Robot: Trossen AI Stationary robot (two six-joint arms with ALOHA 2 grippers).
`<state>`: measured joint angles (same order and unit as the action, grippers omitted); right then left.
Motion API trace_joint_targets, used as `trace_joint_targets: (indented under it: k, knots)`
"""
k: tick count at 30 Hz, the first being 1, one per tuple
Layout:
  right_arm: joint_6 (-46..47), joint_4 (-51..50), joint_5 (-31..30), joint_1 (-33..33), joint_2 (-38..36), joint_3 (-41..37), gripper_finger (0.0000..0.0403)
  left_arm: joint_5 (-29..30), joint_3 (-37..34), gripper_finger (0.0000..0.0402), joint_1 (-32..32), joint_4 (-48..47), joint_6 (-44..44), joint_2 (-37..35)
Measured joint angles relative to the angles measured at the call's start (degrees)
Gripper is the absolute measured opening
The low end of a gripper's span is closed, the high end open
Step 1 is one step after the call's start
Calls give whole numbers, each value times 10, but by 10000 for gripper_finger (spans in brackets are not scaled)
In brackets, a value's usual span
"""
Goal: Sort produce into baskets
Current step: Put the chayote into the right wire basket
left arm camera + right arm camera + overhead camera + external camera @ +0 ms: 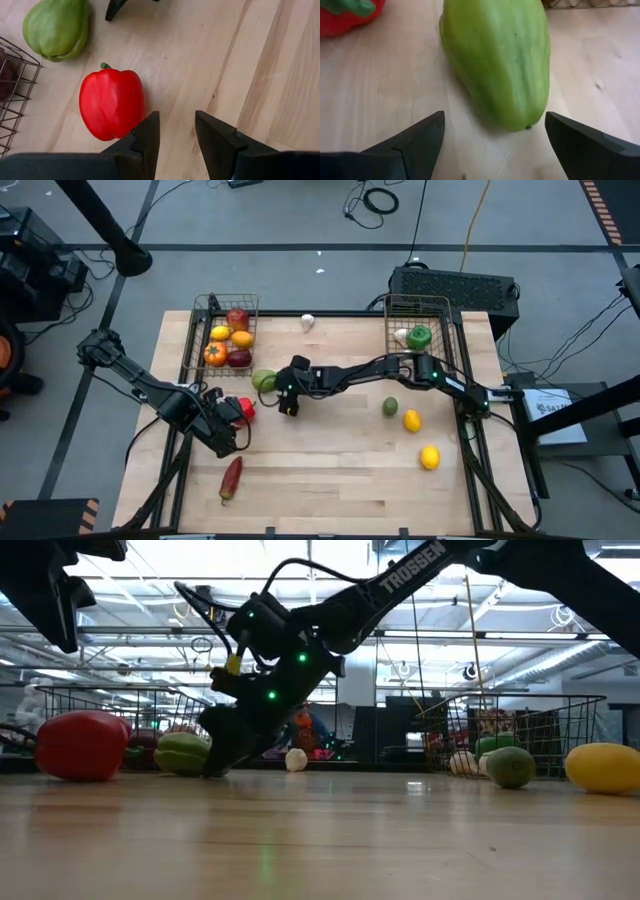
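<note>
Produce is partly sorted: left wire-mesh basket (199, 332) holds five pieces, right basket (447, 330) two. Seven remain on the wooden surface (330, 460). Right gripper (492, 145) fingers wide at pale green squash (497, 60); left gripper (176, 142) fingers narrow, empty, beside glossy red pepper (111, 102).

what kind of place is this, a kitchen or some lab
Most likely a robotics lab or workshop, not a kitchen. The wooden table stands on a grey floor strewn with cables, the low view shows an open industrial ceiling with strip lights, and the arm bears the maker's name.
</note>
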<state>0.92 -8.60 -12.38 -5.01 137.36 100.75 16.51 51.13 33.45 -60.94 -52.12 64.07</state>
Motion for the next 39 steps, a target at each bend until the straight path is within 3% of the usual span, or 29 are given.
trace_joint_targets:
  k: [13, 18, 34, 39]
  knots:
    - [-54, 75, 145, -43, 9, -1, 334, 0, 0, 132, 0, 0, 35, 0]
    - [-85, 83, 171, -43, 13, -1, 334, 1, 0, 132, 0, -1, 39, 0]
    - [-69, 100, 184, -47, 17, -1, 357, 5, 0, 132, -1, 1, 45, 0]
    - [-104, 88, 126, -35, 17, -1, 359, 12, 0, 132, -1, 0, 49, 0]
